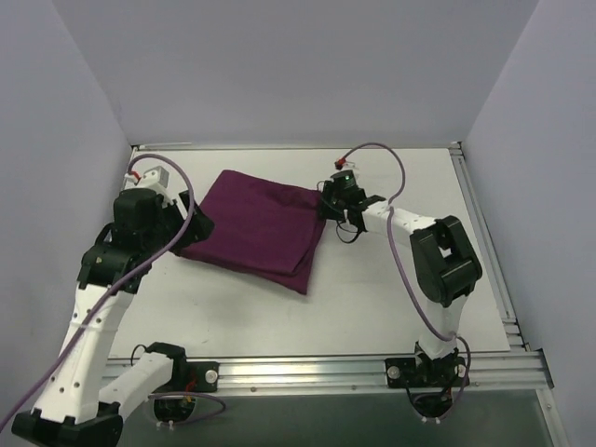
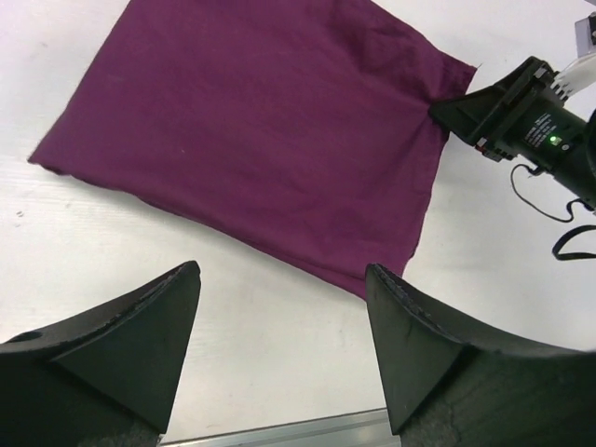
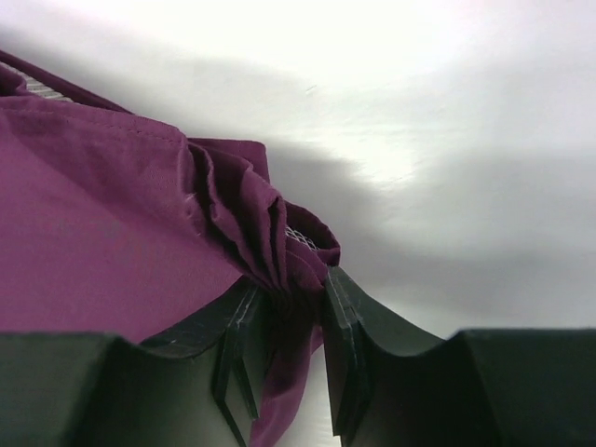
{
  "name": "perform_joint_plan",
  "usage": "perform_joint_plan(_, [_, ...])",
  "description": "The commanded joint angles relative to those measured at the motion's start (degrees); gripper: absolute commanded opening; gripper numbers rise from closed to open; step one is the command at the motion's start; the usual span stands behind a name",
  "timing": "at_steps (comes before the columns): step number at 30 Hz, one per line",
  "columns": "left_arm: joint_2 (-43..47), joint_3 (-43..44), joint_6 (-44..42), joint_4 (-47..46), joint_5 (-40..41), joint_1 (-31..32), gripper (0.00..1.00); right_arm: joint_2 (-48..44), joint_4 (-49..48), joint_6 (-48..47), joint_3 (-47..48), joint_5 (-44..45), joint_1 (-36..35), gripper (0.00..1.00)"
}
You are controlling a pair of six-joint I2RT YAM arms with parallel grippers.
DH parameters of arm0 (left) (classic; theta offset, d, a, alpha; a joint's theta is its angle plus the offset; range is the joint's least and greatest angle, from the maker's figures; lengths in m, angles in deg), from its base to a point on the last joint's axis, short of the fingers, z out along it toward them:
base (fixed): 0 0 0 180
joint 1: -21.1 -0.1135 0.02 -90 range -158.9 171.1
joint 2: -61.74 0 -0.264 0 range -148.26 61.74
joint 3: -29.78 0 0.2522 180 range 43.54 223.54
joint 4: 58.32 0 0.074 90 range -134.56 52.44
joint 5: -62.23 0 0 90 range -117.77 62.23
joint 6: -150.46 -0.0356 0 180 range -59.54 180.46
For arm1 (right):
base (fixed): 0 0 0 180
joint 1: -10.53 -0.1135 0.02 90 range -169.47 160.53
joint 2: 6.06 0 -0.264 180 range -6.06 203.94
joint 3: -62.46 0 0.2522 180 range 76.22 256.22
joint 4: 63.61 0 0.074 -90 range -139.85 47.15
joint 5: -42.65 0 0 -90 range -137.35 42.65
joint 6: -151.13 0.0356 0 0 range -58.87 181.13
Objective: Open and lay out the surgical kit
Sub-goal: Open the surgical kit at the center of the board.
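**Right jaws pinch the corner of the purple wrap; left jaws stand wide by its left edge**

In the right wrist view we see the right gripper [image 3: 289, 312] closed narrow on a bunched corner of the cloth wrap [image 3: 102, 233]. The dark purple fabric is gathered in soft folds between the two black fingers. It is matte and woven, with a stitched hem. Just behind the pinched fold a small bit of pale hem stitching shows on the cloth's edge; we cannot tell more of it.

The left gripper [image 2: 281, 275] has its jaws wide and holds nothing. Its two black, wedge-shaped fingers hang above the bare white table [image 2: 279, 354], beside the wrap's left edge.

From above, the wrap [image 1: 256, 228] lies as a flat, folded, roughly square bundle in the middle of the table [image 1: 391, 307], turned a little. The right arm [image 1: 447, 261] is bent at the elbow and reaches left to the wrap's far right corner. The left arm [image 1: 102, 270] rises from its base and leans over the left side of the wrap.
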Motion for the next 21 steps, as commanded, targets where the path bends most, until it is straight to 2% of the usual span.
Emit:
perform_joint_plan(1, [-4.7,0.2,2.1,-9.0,-4.7,0.8,0.80,-1.5,4.9,-10.5,4.7,-7.3,7.0,0.28])
perform_joint_plan(5, [-10.6,0.3,1.0,-14.9,-3.6,5.7,0.80,3.9,8.3,-16.6,11.7,-13.1,12.0,0.33])
perform_joint_plan(11, [-21.3,4.5,-0.5,-19.9,4.5,17.7,0.82,11.5,15.5,-21.4,24.1,-18.3,17.8,0.36])
perform_joint_plan(12, [-22.7,5.8,-0.9,-20.7,4.8,18.9,0.83,12.0,15.9,-21.5,26.6,-19.2,19.5,0.44])
perform_joint_plan(14, [-26.8,7.3,-1.9,-23.1,6.2,21.8,0.86,12.6,16.7,-20.2,28.2,-20.2,21.0,0.53])
perform_joint_plan(15, [-28.2,8.9,-2.6,-23.9,6.9,23.0,0.88,12.1,16.8,-18.4,28.6,-20.6,21.7,0.63])
perform_joint_plan(17, [-33.0,11.0,-5.3,-25.7,9.4,26.7,0.91,8.0,17.3,-16.3,26.7,-18.3,22.4,0.70])
perform_joint_plan(19, [-38.4,15.3,-7.2,-26.1,10.5,29.1,0.93,1.9,18.6,-12.7,22.5,-15.0,22.4,0.81])
perform_joint_plan(21, [-41.7,18.0,-8.2,-25.3,14.0,32.7,0.95,-2.7,19.4,-11.0,18.8,-12.3,22.5,0.82])
